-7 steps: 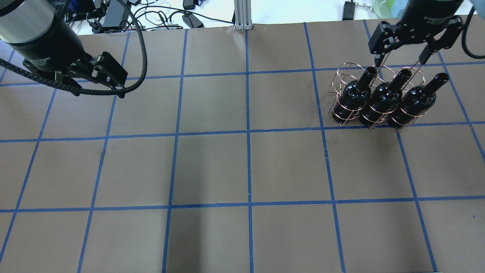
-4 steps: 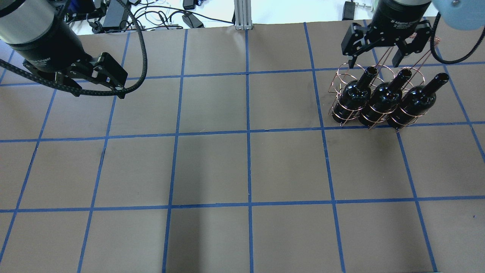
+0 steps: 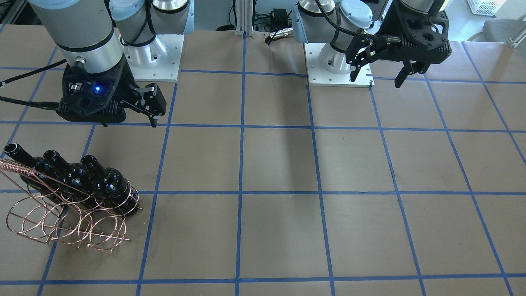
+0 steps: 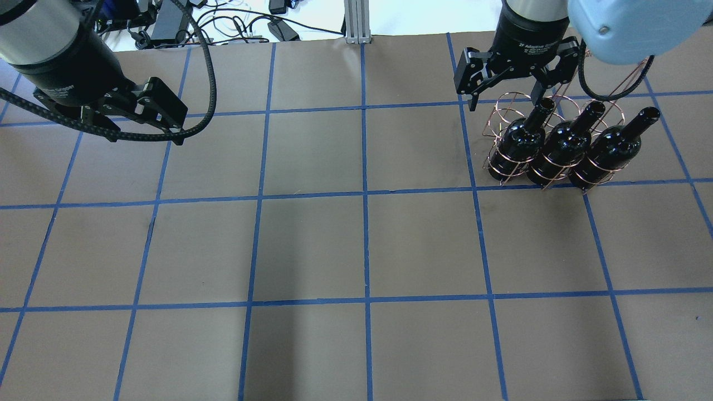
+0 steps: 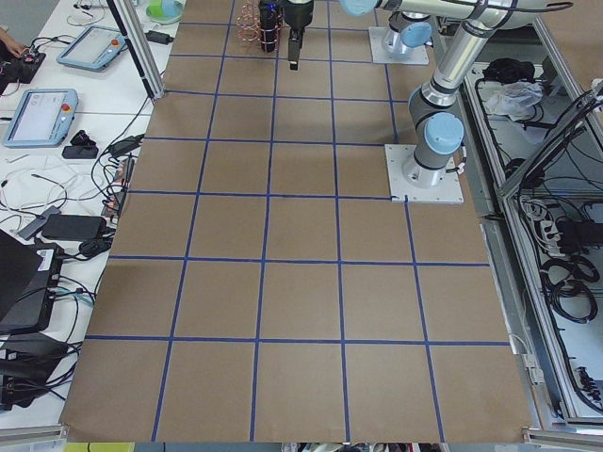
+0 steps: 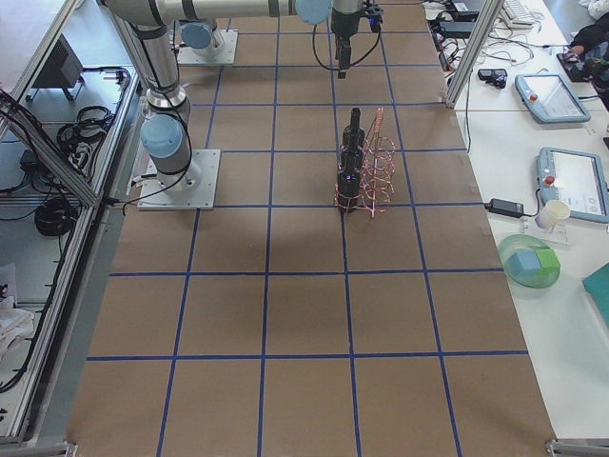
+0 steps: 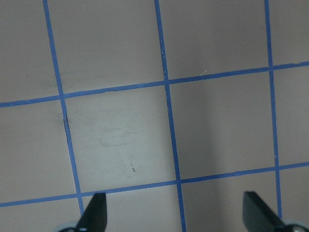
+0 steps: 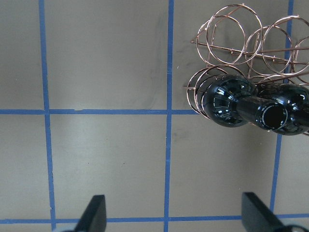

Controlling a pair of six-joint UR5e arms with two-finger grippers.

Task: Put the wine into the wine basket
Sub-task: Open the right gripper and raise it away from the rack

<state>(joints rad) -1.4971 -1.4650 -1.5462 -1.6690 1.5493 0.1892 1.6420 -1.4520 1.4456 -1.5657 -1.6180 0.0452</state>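
Right end effector (image 4: 504, 99) shifted; gridded table (image 4: 312, 245).

The brown table (image 4: 312, 245), gridded in blue tape (image 4: 365, 193), carries the wine basket (image 3: 70, 218), apparently standing upright.

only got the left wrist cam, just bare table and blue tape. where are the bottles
Observer: All three bottles stand in the wine basket, in its row nearest the robot.
Operator: is the right gripper holding one
Observer: No, the right gripper is open and holds nothing.
Operator: any room in the basket
Observer: Yes, its row on the operators' side holds nothing.
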